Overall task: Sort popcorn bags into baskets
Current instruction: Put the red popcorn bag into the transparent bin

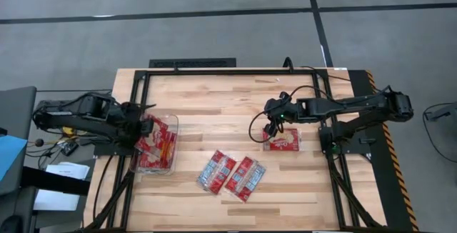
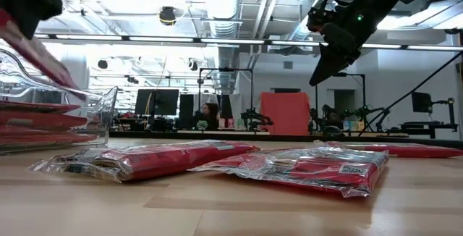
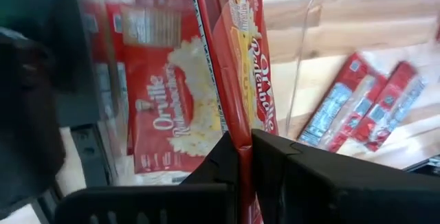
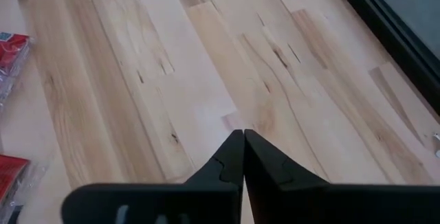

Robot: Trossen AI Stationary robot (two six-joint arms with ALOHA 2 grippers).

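My left gripper [image 1: 143, 128] is over the left end of the clear plastic tub [image 1: 171, 122] and is shut on a red popcorn bag [image 3: 237, 52]. Other red bags [image 3: 161, 114] lie flat inside the tub. My right gripper [image 4: 243, 141] is shut and empty. It hangs above the table [image 2: 320, 73], beside a red bag [image 1: 283, 142] that lies flat. Two more bags [image 1: 216, 170] [image 1: 245, 178] lie flat side by side at the table's middle front. My left gripper pinches one end of the red bag [image 3: 242, 140] between its two fingers. The bag shows edge-on in the left wrist view and reaches away from the fingers over the tub. In the low view the bag [image 2: 43, 55] slants down into the tub, held clear of the table.
A black frame [image 1: 214, 71] runs along the table's far, left and right sides. Bare wood lies between the tub and the right gripper and along the far half of the table. The low view shows a person and equipment in the room behind.
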